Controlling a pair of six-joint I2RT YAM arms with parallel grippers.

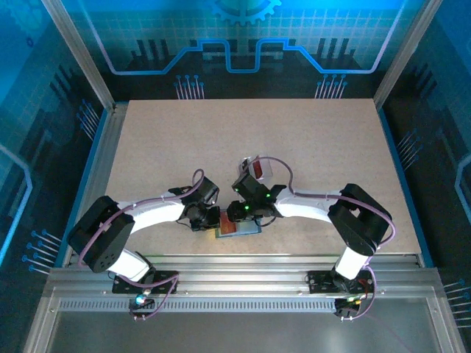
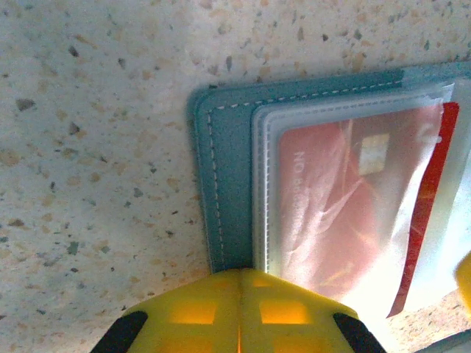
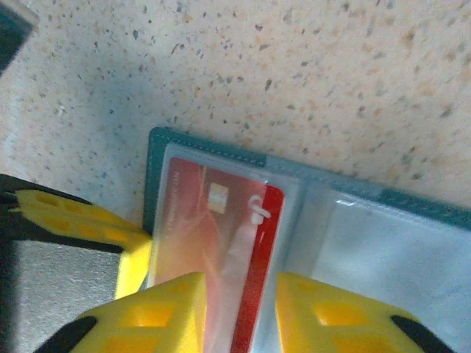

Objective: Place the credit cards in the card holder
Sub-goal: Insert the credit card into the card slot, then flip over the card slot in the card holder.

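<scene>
Between the right jaws lies the sleeved red card (image 3: 224, 232).

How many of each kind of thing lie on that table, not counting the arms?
Card holder: 1
Red card partly in its clear sleeve: 1
Other red card: 1
Total: at least 3. A pale edge beside the other red card may be something more; too small to tell.

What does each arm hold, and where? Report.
Left jaws, shut, rest on the wallet edge. Right jaws straddle the red card at its free end; grip cannot be told.
</scene>
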